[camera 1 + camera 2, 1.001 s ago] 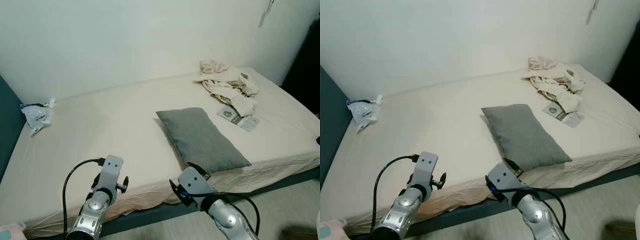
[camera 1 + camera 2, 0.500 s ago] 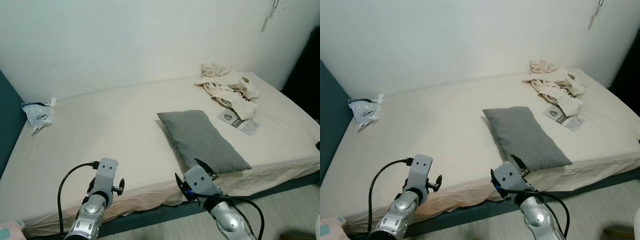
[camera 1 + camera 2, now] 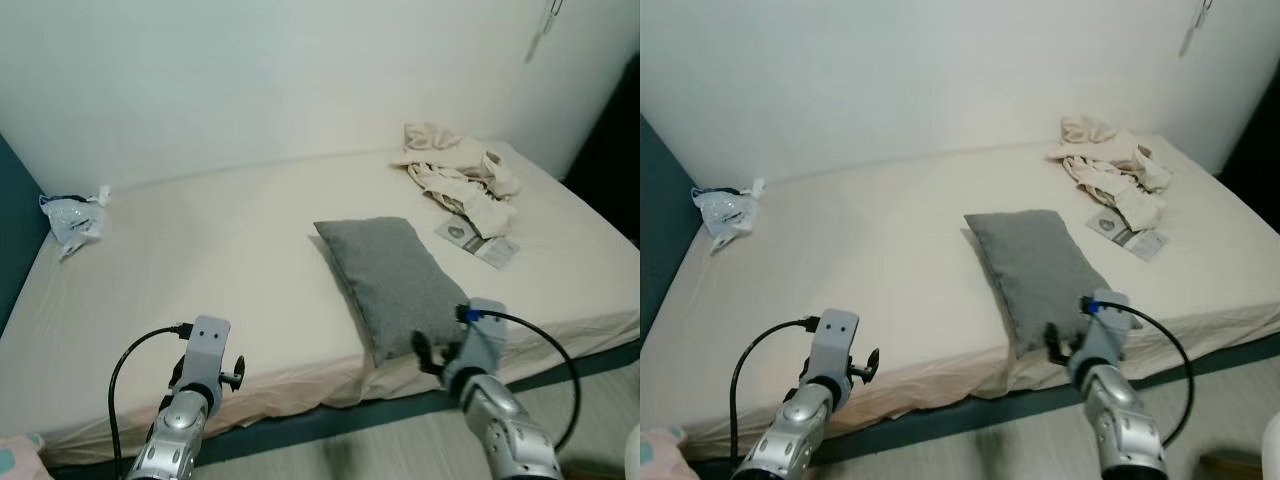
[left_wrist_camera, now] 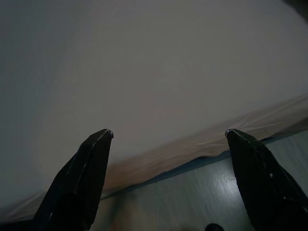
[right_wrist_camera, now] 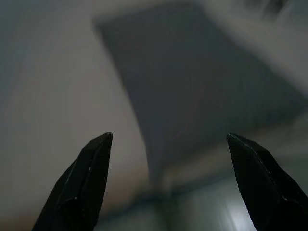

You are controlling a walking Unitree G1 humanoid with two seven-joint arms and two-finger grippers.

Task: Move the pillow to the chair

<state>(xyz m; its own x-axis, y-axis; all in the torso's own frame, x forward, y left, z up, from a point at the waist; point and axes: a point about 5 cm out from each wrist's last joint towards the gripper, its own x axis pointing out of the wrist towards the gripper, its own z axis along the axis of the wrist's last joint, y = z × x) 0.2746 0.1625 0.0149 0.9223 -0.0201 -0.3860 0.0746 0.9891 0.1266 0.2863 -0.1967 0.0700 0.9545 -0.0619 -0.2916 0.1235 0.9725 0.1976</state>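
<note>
Pillow [image 3: 400, 280] grey, on bed [image 3: 200, 280] | right gripper [image 5: 168, 144] spread wide near its corner, wrist view blurred | left gripper [image 4: 168, 137] spread over bed edge

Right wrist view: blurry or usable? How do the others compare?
Right wrist view: motion-smeared, the gray pillow is only a soft dark shape, though the open right tool stays sharp. Left wrist view: dim and shaded, but the bed edge is readable between the open left tool. Eye views: evenly lit, pillow crisp.

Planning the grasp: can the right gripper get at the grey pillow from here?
Probably yes: the open right gripper faces the grey rectangular pillow near the near edge of the cream-sheeted bed, with nothing between.
</note>
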